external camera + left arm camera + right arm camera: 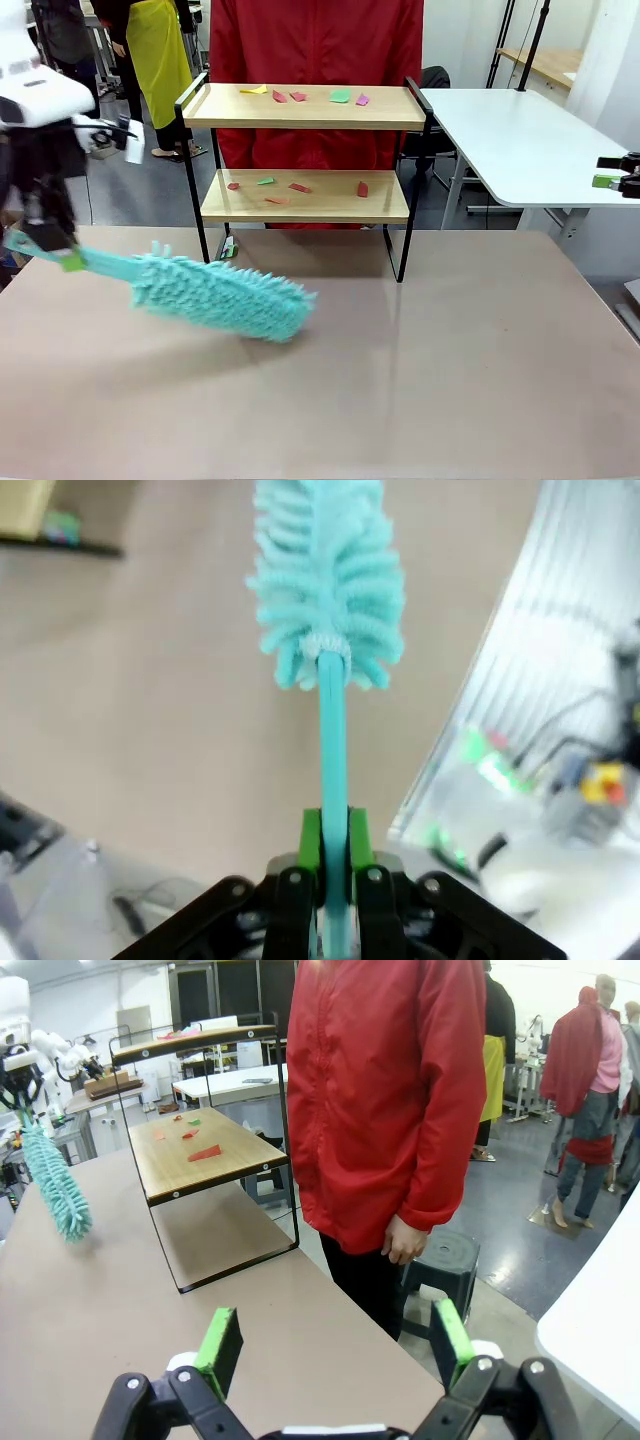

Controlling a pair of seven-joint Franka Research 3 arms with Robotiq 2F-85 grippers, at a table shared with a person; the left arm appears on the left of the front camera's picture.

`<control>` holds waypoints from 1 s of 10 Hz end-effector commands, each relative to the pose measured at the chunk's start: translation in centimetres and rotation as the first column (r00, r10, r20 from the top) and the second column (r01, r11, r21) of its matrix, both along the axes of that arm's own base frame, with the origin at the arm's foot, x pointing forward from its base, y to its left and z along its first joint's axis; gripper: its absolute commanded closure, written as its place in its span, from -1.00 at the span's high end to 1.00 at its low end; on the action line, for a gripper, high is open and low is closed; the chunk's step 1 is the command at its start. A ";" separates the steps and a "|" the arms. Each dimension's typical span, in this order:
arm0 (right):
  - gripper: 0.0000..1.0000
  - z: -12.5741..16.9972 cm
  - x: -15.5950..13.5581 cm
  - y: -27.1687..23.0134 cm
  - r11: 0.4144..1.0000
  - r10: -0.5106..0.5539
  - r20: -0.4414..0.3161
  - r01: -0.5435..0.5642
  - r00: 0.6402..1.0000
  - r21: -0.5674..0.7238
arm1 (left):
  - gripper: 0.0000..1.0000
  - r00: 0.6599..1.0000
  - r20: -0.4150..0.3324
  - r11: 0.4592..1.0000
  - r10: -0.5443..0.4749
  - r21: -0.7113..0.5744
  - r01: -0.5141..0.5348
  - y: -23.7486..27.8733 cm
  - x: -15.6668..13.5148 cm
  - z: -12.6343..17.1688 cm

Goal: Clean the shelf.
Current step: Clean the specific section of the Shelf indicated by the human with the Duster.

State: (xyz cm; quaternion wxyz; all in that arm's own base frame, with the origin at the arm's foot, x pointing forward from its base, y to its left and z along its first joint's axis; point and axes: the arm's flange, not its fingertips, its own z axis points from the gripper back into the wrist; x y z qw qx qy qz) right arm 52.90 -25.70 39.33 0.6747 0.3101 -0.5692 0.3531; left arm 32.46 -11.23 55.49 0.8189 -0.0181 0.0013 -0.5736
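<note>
Left tool (333,832) clamps duster (225,295) handle near left edge of surface (450,380); right tool (330,1345) gapes empty. Shelf (300,120) stands mid far edge, scraps (299,187) on both boards. Lift head level with top board, sweep scraps off front.

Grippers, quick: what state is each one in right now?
Left gripper: shut on the handle of the teal duster.
Right gripper: open, holding nothing.
</note>
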 end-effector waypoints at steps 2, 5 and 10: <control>1.00 0.7 0.1 0.4 1.000 -0.011 -0.012 0.010 1.000 -0.011 | -0.74 0.998 0.029 0.968 -0.062 0.245 0.053 0.3 -2.9 4.4; 1.00 0.7 0.1 0.4 1.000 -0.011 -0.012 0.010 1.000 -0.011 | -0.74 0.998 0.038 0.922 -0.045 0.387 0.027 -0.5 -5.8 7.7; 1.00 0.7 0.1 0.4 1.000 -0.011 -0.012 0.010 1.000 -0.011 | -0.74 0.995 0.087 0.879 0.042 0.470 -0.078 0.0 -7.9 10.7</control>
